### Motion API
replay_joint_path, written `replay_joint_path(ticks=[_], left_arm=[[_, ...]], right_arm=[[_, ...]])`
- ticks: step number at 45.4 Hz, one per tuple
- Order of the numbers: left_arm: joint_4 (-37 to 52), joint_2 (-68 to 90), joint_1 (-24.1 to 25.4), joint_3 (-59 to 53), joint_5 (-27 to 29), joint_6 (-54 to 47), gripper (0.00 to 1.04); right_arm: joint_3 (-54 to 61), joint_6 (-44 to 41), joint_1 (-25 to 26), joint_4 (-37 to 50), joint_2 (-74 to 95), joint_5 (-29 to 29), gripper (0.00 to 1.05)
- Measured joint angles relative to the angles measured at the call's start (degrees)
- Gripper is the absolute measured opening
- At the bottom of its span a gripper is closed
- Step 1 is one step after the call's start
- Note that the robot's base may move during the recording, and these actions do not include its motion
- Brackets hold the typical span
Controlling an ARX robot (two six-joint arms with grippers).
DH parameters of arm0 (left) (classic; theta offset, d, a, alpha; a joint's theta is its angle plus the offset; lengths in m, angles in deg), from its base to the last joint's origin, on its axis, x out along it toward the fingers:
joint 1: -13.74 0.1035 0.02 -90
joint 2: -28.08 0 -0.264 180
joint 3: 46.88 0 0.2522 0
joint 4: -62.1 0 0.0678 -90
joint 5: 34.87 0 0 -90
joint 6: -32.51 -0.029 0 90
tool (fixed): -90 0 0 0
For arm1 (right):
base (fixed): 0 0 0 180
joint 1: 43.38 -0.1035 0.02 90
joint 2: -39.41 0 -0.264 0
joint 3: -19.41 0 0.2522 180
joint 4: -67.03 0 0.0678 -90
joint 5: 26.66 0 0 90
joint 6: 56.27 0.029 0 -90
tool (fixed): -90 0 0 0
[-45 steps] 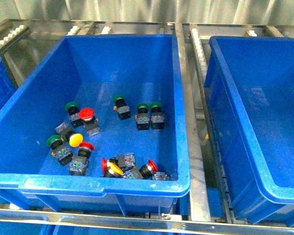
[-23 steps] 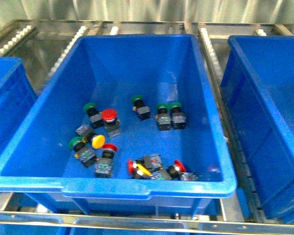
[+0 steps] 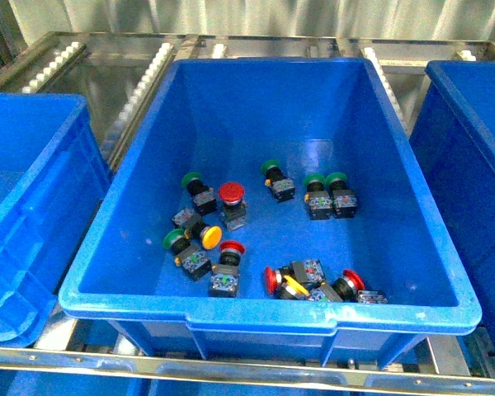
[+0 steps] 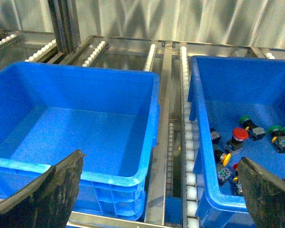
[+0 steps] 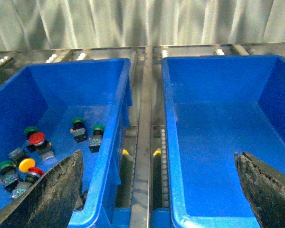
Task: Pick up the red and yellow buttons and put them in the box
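Red and yellow buttons lie among green ones in the middle blue crate (image 3: 272, 318), which has a stepped front lip. A red button (image 3: 230, 194) and a yellow button (image 3: 212, 237) lie left of centre. More red buttons (image 3: 271, 279) and one more yellow one lie near the front wall. An empty deep blue box stands on either side: left (image 3: 33, 165) and right (image 3: 478, 148). My left gripper (image 4: 160, 159) is open and empty over the rail between the left box (image 4: 76, 128) and the middle crate. My right gripper (image 5: 159, 156) is open and empty over the rail beside the right box (image 5: 218, 128).
Several green buttons (image 3: 315, 183) lie among the red and yellow ones. Metal roller rails (image 3: 140, 82) run between the crates. A corrugated wall (image 3: 256, 16) stands behind. Neither arm shows in the front view.
The front view has swung left: the middle crate has slid rightward in the picture, the right crate is nearly out, and the left crate has come in. The buttons lie as before.
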Motion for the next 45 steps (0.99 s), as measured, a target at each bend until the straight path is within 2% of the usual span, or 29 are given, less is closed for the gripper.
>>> replay_joint_path(ticks=[45], left_arm=[[0.0, 0.0, 0.1, 0.0, 0.0, 0.0, 0.97]], right_arm=[[0.0, 0.0, 0.0, 0.0, 0.0, -0.1, 0.97]])
